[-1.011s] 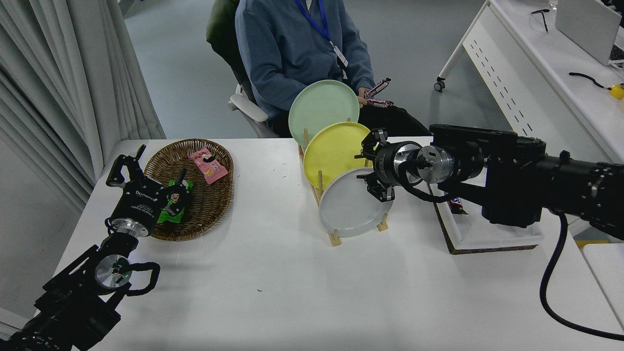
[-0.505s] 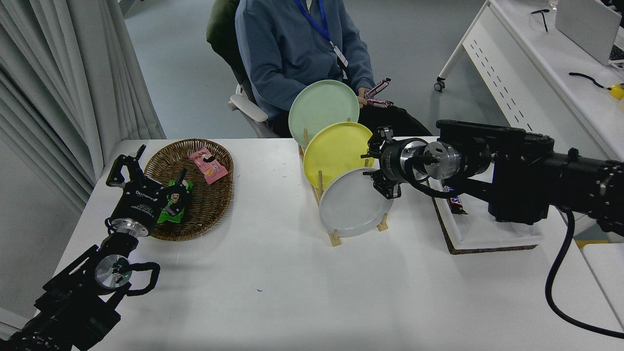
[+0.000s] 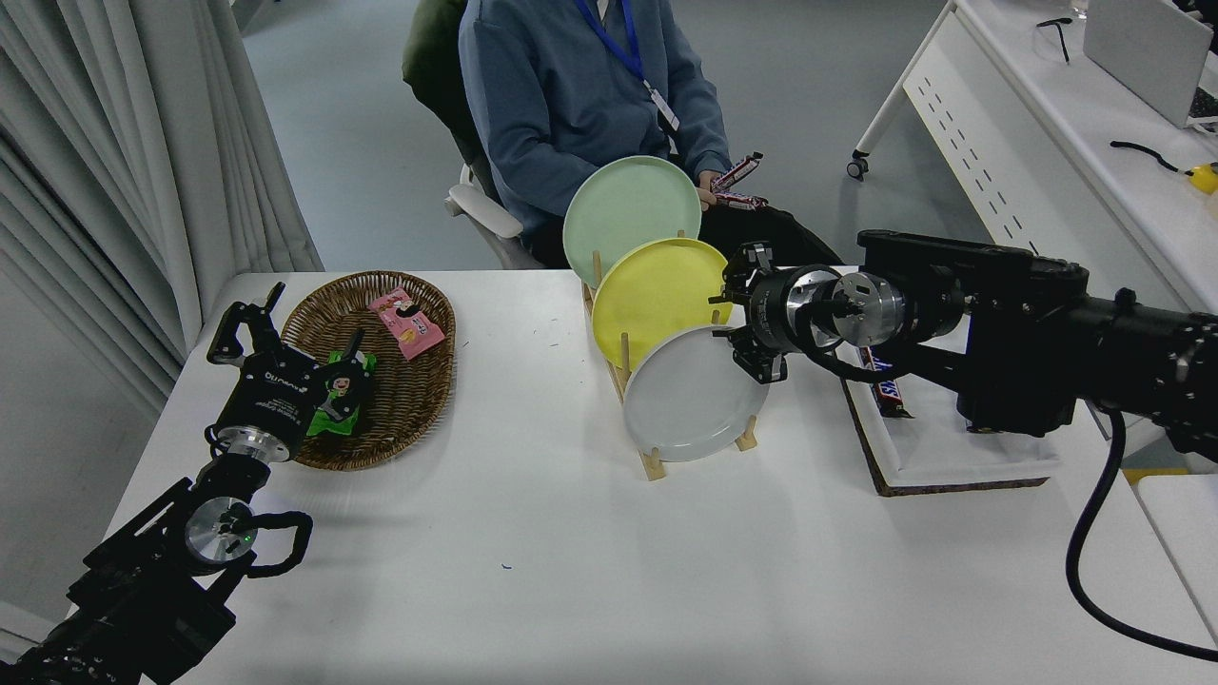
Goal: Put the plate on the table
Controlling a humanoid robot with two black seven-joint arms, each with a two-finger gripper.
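Observation:
The light grey plate (image 3: 683,398) stands on edge in the front slot of a wooden rack (image 3: 653,466) on the white table (image 3: 571,571). A yellow plate (image 3: 652,295) and a pale green plate (image 3: 628,214) stand behind it. My right gripper (image 3: 741,313) is open and empty, pointing left at the plates' right side. Its lower finger (image 3: 758,365) is close to the grey plate's upper right rim; I cannot tell if it touches. My left gripper (image 3: 293,342) is parked open at the lower left, by the basket.
A wicker basket (image 3: 419,400) with snack packets sits at the left. A white tray (image 3: 952,457) on a cork mat holds a chocolate bar (image 3: 887,395) under my right arm. A person sits at the far side holding snack bars (image 3: 737,185).
My right gripper has drawn back to the right and slightly up, from in front of the grey plate's upper edge to just beside its rim. The plates and left arm have not moved.

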